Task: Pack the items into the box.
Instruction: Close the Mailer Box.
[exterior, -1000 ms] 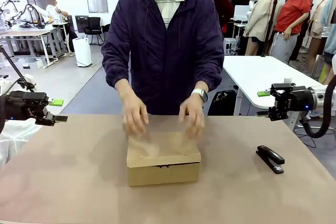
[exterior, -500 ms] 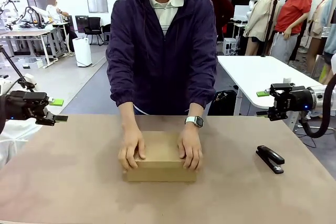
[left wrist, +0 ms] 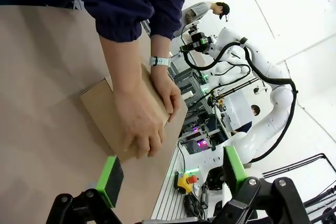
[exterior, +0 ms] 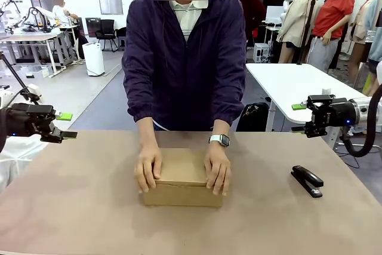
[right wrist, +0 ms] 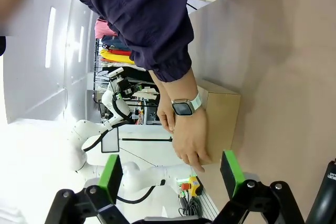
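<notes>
The brown cardboard box (exterior: 181, 177) sits closed in the middle of the table, and the person presses both hands (exterior: 218, 168) on its lid. The box (left wrist: 102, 114) lies under those hands in the left wrist view, and its end (right wrist: 223, 114) shows in the right wrist view. The items are hidden. My left gripper (exterior: 59, 125) hovers open at the table's left edge, far from the box; its green pads (left wrist: 111, 179) stand wide apart. My right gripper (exterior: 298, 117) hangs open off the table's right side, pads (right wrist: 111, 177) apart, nothing between them.
A black stapler (exterior: 307, 181) lies on the table to the right of the box. The person stands at the far edge of the brown table (exterior: 77, 207). A white table (exterior: 298, 85) stands behind at the right.
The person has folded the flap lid down and now presses both hands flat on the closed box, which has shifted slightly. Neither arm has moved.
</notes>
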Tool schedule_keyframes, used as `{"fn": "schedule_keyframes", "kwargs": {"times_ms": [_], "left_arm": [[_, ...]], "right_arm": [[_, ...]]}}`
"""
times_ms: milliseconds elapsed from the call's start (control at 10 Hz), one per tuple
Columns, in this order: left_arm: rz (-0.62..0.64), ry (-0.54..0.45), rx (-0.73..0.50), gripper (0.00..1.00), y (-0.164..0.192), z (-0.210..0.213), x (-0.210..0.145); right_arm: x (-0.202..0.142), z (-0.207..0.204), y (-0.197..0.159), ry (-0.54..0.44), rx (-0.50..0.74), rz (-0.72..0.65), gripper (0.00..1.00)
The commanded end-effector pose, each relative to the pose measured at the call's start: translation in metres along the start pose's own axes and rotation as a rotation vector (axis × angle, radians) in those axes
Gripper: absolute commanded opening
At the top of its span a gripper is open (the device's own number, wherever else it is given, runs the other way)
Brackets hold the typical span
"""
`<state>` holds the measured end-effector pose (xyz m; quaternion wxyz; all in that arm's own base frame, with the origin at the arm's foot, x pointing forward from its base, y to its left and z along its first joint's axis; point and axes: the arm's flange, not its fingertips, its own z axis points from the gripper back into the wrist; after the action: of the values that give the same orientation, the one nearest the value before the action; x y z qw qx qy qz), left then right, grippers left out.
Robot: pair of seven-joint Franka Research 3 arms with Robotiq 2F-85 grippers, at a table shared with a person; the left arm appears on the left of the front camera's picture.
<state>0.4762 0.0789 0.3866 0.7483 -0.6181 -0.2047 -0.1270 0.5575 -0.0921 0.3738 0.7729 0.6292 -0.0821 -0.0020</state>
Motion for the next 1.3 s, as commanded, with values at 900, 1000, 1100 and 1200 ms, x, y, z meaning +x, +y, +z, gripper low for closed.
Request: {"fn": "schedule_keyframes", "kwargs": {"times_ms": [900, 1000, 1100, 1200], "left_arm": [[-0.021, -0.017, -0.003, 1.00, 0.0005, -0.0006, 0.0011], [-0.021, -0.017, -0.003, 1.00, 0.0005, -0.0006, 0.0011], [-0.021, -0.017, -0.003, 1.00, 0.0005, -0.0006, 0.0011], [-0.021, -0.017, -0.003, 1.00, 0.0005, -0.0006, 0.0011]], "right_arm": [[-0.0049, -0.0012, 0.0003, 0.004, 0.002, 0.024, 1.00], [-0.0049, -0.0012, 0.0003, 0.004, 0.002, 0.024, 1.00], [-0.0049, -0.0012, 0.0003, 0.004, 0.002, 0.024, 1.00], [-0.0049, -0.0012, 0.0003, 0.004, 0.002, 0.024, 1.00]]}}
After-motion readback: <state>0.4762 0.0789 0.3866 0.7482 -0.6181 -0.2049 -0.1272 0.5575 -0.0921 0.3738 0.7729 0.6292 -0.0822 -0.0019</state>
